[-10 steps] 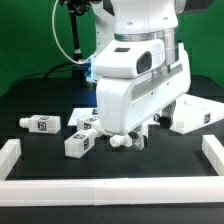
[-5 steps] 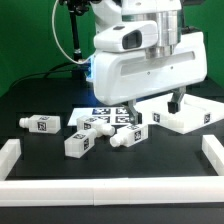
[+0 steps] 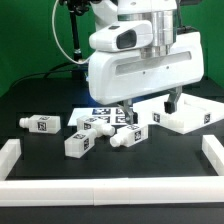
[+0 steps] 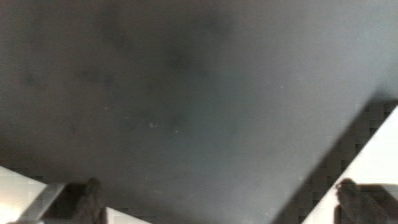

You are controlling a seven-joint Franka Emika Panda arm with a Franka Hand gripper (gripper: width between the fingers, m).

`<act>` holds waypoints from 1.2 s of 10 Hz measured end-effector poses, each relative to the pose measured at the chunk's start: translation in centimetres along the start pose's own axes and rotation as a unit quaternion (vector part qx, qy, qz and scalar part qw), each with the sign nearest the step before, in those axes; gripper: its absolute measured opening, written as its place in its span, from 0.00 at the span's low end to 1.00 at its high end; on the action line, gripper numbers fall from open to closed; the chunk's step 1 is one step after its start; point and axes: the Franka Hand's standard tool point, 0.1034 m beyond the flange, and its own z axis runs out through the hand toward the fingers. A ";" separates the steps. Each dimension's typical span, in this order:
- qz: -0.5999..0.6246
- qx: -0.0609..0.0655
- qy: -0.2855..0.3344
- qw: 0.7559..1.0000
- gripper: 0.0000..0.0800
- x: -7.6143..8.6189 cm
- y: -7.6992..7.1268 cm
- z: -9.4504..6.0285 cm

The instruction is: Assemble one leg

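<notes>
Several legs, small white blocks with black-and-white tags, lie on the black table: one [image 3: 40,124] at the exterior view's left, one [image 3: 80,143] nearer the front, one [image 3: 128,135] in the middle. My gripper [image 3: 150,108] hangs open and empty above the table, between the middle leg and the white rimmed panel [image 3: 188,117]. It holds nothing. In the wrist view the gripper [image 4: 210,205] shows two dark fingertips [image 4: 71,200] far apart, with only blurred dark table between them. No leg shows in the wrist view.
The marker board [image 3: 104,112] lies behind the legs, partly hidden by the arm. A low white wall [image 3: 110,190] runs along the front, with end pieces at the exterior view's left [image 3: 10,155] and right [image 3: 214,152].
The arm has risen and turned. The legs have not moved.
</notes>
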 end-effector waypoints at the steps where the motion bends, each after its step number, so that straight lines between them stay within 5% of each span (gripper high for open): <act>1: 0.001 0.000 0.000 1.000 0.81 -0.1 0.1 0.0; 2: 0.038 -0.015 0.014 0.999 0.81 -1.7 0.4 -0.2; 4: 0.179 -0.013 -0.009 0.984 0.81 -6.6 -1.5 0.3; 10: 0.195 -0.016 0.010 0.981 0.81 -7.4 -1.8 0.9; 12: 0.364 -0.012 0.017 0.931 0.81 -8.7 -3.0 2.1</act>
